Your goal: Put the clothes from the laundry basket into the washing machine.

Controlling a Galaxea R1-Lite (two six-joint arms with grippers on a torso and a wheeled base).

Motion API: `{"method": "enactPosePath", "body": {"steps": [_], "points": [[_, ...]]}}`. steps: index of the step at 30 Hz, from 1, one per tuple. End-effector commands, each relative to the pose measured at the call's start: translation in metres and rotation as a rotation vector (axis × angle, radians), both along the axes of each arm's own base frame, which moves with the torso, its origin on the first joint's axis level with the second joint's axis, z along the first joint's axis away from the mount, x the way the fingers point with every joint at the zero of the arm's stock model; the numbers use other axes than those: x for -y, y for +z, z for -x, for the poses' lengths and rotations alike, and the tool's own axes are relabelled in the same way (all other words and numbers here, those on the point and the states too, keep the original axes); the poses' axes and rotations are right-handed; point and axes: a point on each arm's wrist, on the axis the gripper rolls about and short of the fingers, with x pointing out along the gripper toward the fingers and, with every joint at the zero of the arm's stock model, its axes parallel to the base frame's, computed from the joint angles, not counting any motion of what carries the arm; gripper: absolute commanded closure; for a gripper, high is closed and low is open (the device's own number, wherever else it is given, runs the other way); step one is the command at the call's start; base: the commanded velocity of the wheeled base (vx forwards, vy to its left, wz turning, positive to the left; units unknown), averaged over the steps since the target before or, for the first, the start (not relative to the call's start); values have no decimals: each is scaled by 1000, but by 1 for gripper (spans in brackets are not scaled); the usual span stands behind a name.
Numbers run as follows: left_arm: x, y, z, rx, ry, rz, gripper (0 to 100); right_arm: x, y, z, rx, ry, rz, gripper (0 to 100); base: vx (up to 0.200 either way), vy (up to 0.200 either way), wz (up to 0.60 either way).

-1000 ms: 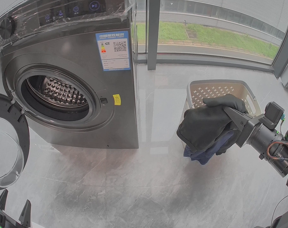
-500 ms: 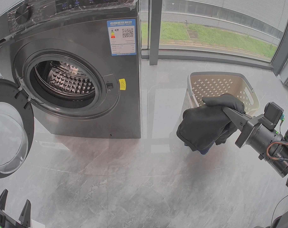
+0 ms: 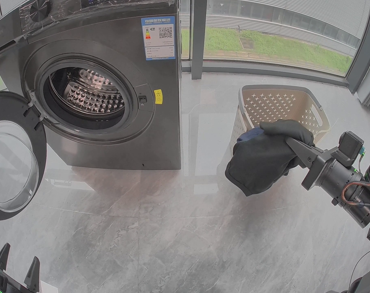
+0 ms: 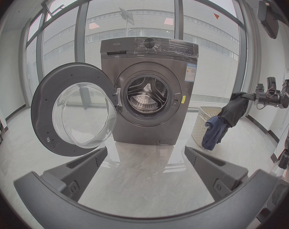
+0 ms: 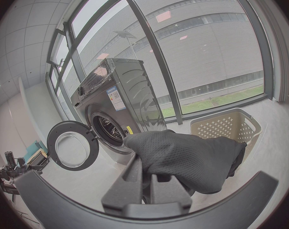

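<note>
My right gripper is shut on a bundle of clothes, held in the air in front of the laundry basket. The bundle is a black mesh garment with a blue garment hanging under it. In the right wrist view the black garment drapes over the gripper's closed fingers. To the left stands the grey washing machine. Its round door is swung wide open, showing the steel drum. My left gripper sits low at the near left, open with nothing in it.
The beige basket stands on the glossy stone floor to the right of the machine, near a window wall with a dark pillar. The open door juts out to the machine's left. Bare floor lies between machine, basket and me.
The whole head picture has shifted, so the camera moved. The blue garment that hung below the black one has swung back and now peeks out on the basket side. The right gripper keeps its hold.
</note>
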Motion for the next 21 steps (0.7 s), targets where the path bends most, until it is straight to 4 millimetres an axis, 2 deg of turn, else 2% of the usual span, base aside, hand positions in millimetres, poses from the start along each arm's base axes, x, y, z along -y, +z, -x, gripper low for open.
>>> {"method": "enactPosePath", "body": {"steps": [1, 19, 21], "points": [[0, -5, 0, -5, 0, 0, 0, 0, 0, 0, -1, 1, 1, 100, 0, 200, 0], [0, -5, 0, -5, 0, 0, 0, -1, 1, 1, 6, 7, -4, 100, 0, 200, 0], [0, -5, 0, -5, 0, 0, 0, -2, 1, 1, 5, 12, -3, 100, 0, 0, 0]]}}
